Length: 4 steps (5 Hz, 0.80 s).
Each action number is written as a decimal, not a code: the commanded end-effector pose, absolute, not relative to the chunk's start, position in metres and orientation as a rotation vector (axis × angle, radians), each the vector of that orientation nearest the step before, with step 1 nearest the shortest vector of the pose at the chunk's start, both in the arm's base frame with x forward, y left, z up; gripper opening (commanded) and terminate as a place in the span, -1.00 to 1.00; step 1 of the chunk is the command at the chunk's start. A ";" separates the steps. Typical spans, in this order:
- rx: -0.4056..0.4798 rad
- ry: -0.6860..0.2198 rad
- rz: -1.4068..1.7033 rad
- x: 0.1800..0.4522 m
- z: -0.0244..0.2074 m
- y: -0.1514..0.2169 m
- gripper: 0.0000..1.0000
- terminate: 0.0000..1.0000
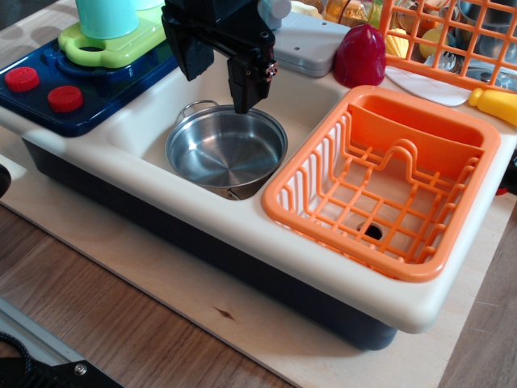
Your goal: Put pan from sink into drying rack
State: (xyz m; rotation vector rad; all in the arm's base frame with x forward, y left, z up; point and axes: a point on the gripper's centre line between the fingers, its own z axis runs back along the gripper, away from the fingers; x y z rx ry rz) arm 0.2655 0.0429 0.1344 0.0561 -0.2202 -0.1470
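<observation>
The pan (227, 149) lies in the sink (145, 121), on the left side of the cream-white toy unit, and it fills about half the basin. It is shiny steel, stands upright with the open side up, and one thin wire handle shows at its far left rim. The gripper (245, 97) hangs just above the far rim of the pan, a black block with the fingers pointing down; from where I stand the fingers look wide apart, and they are not holding the rim, only near it. To the right of the pan, touching the same unit, sits the drying rack (388, 182), orange, with slatted sides and a solid box part at its far end. Behind the rack I see a dark red dome-shaped thing (360, 55) and an orange wire crate (440, 36). On the left, the blue stove part (60, 81) carries two red knobs (44, 89).
</observation>
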 end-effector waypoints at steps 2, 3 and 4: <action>0.113 -0.246 -0.327 0.280 0.138 0.036 1.00 -1.00; 0.134 -0.261 -0.477 0.292 0.141 0.029 1.00 -1.00; 0.144 -0.301 -0.636 0.302 0.135 0.029 1.00 -1.00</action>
